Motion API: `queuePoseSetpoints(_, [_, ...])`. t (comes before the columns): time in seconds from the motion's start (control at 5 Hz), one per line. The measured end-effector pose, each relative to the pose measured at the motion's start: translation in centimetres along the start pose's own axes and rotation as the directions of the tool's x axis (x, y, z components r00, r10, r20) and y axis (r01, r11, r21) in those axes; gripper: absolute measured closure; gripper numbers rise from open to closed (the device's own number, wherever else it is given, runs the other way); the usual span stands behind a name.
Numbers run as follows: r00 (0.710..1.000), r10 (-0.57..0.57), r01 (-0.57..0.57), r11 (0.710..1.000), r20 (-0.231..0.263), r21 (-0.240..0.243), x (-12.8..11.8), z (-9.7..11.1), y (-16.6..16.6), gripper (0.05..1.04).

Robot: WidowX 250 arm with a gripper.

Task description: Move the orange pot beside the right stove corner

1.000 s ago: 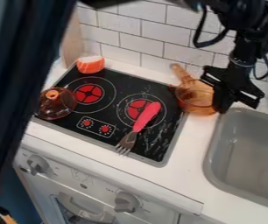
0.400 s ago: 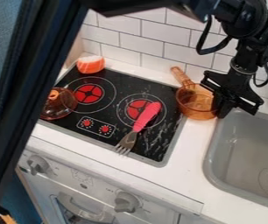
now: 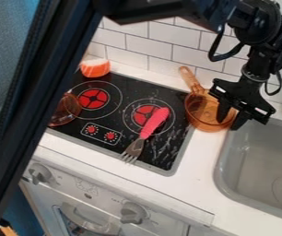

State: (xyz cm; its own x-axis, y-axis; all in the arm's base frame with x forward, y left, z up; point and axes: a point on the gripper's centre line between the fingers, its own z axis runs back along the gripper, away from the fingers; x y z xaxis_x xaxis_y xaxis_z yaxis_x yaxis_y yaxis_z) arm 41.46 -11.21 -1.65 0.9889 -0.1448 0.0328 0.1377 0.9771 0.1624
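Orange pot [image 3: 200, 110] sits upright on the white tabletop [image 3: 199, 177], right of centre in the upper half of the frame, just beside the upper right corner of the black stove [image 3: 162, 159]. Its handle points up and to the left, toward the tiled wall [image 3: 149, 46]. The gripper [image 3: 228, 124] hangs down at the pot's right side, released: its fingers stand apart, astride the pot's right rim, one over the inside and the other outside. Below and to the right lies the grey sink [image 3: 222, 161]. On the stove, a fork with a pink handle [image 3: 148, 128] lies slanted across the right burner. An orange-and-white toy piece [image 3: 95, 69] stands at the stove's upper left corner, and a see-through, brownish-orange object [image 3: 63, 113] at its left is partly hidden by a dark upright bar [image 3: 36, 115].
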Motion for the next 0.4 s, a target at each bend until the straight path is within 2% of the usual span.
queuePoseSetpoints(0.2, [1.0, 0.002, -0.002, 1.0, -0.015, 0.007, -0.23, 0.04, 0.12, 0.199])
queuePoseSetpoints(0.4, [1.0, 0.015, -0.015, 1.0, -0.018, 0.003, -0.15, 0.07, 0.43, 0.073])
